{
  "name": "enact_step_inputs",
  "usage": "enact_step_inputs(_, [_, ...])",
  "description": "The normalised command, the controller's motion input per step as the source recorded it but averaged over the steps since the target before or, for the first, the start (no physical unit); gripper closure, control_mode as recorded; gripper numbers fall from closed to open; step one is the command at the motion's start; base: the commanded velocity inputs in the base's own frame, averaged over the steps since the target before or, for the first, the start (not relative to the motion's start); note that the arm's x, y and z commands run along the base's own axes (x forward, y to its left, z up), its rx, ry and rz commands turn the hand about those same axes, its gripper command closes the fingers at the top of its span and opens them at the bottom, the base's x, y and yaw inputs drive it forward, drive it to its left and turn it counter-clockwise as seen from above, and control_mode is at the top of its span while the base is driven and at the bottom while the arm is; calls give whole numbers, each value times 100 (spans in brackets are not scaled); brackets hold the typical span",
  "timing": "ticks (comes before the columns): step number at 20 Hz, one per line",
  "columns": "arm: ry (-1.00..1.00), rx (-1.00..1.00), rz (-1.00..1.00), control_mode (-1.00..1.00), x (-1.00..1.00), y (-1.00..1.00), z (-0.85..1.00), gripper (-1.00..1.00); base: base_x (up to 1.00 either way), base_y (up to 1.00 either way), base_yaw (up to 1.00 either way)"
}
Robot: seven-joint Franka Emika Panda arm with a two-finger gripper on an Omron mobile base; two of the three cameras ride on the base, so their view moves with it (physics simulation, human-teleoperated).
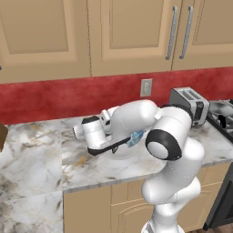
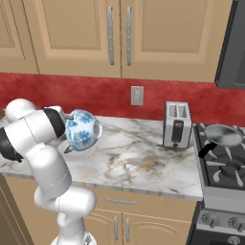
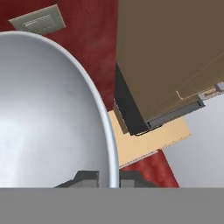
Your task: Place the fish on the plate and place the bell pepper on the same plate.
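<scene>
My gripper (image 3: 109,178) is shut on the rim of a blue-patterned bowl (image 2: 82,129), one finger inside and one outside. The bowl is lifted off the counter and tipped on its side, and its pale inside (image 3: 48,109) faces the hand camera with nothing in it. Just below it on the marble counter lies the white plate (image 2: 80,154). From the left base view a sliver of the bowl (image 1: 135,138) shows behind my forearm. The fish and the bell pepper are hidden from view.
A silver toaster (image 2: 176,124) stands at the back of the counter (image 2: 139,162), right of the bowl. Further right is the stove with a grey frying pan (image 2: 222,135). A wall outlet (image 2: 137,95) sits on the red backsplash, with wooden cabinets above.
</scene>
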Motion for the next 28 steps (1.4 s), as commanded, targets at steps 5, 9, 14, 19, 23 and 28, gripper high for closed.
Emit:
enact_step_inputs(5, [0,-7,6,-100,-3,13,-1,100,0,0,0])
enact_step_inputs(9, [0,-12,11,-100,-6,7,-2,100,0,0,0])
enact_step_inputs(14, [0,-11,12,-100,-7,1,0,100,0,0,0])
enact_step_inputs(19, [0,-2,7,-100,-2,-4,0,100,0,0,0])
enact_step_inputs(23, [0,2,1,-100,-11,-21,0,100,0,0,0])
enact_step_inputs(28, [0,8,0,-100,-15,-23,1,100,0,0,0])
